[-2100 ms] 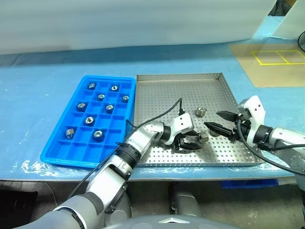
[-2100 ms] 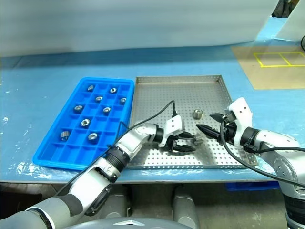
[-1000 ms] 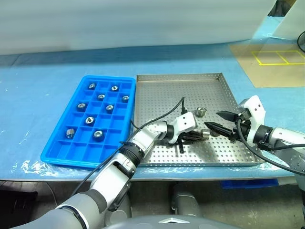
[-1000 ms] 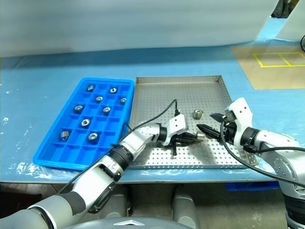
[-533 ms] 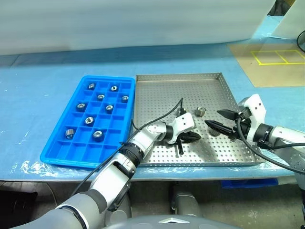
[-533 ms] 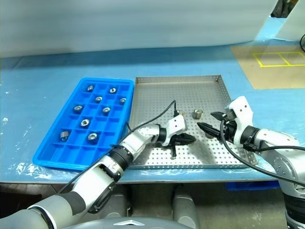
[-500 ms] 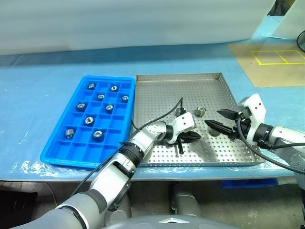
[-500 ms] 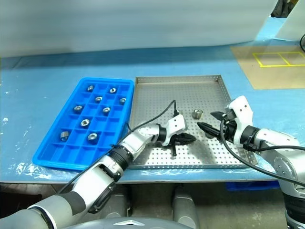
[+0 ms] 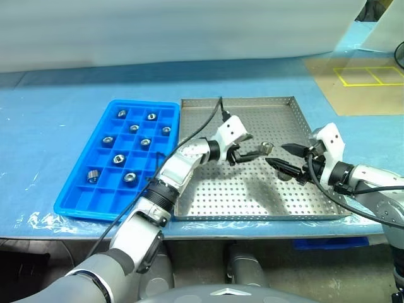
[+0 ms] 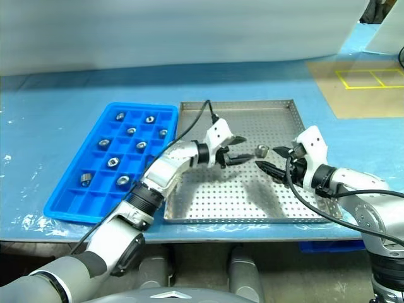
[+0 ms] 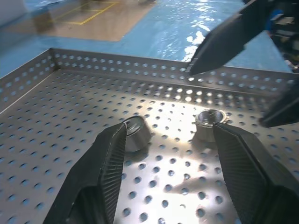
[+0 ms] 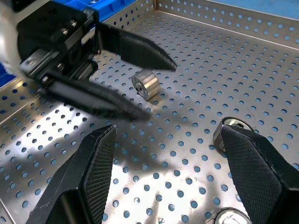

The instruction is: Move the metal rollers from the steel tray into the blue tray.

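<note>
Two metal rollers lie on the perforated floor of the steel tray, toward its right side, near each other but apart; one lies tipped on its side, the other sits with its centre hole up. In the right wrist view a further roller edge shows by the frame border. The left gripper hovers over the tray just beside the tipped roller, pointing right, its two black fingers spread and holding nothing. The right gripper faces it from the tray's right side, fingers also apart and empty, the rollers between the two grippers. The blue tray sits touching the steel tray's left rim and carries nine rollers, each in its own compartment. Both trays rest on a blue table cover.
</note>
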